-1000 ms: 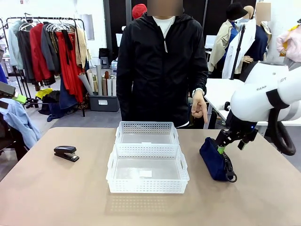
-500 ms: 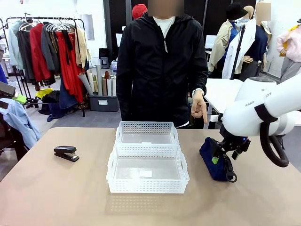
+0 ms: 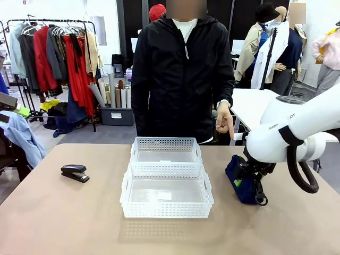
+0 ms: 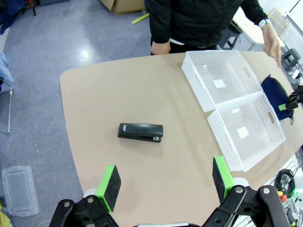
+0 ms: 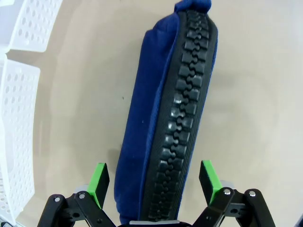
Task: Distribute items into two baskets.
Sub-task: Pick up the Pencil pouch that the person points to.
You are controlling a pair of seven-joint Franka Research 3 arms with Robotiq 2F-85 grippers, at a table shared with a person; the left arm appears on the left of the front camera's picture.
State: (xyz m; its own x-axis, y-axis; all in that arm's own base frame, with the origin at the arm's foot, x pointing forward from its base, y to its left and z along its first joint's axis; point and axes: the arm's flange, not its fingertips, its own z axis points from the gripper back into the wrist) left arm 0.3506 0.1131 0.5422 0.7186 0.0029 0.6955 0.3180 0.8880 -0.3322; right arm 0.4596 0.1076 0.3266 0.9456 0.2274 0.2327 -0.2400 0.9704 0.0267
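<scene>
right hand (image 5: 154, 180) lower now, astride pouch (image 5: 163, 94); both baskets (image 3: 166, 209) empty

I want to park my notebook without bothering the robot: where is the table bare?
Bare: between the stapler and the baskets, and the near edge before the baskets. Crowded: right of the baskets, where the right gripper straddles the blue pouch.

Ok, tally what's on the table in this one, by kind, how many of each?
White perforated baskets: 2
Navy zip pouch: 1
Black stapler: 1
Total: 4
</scene>
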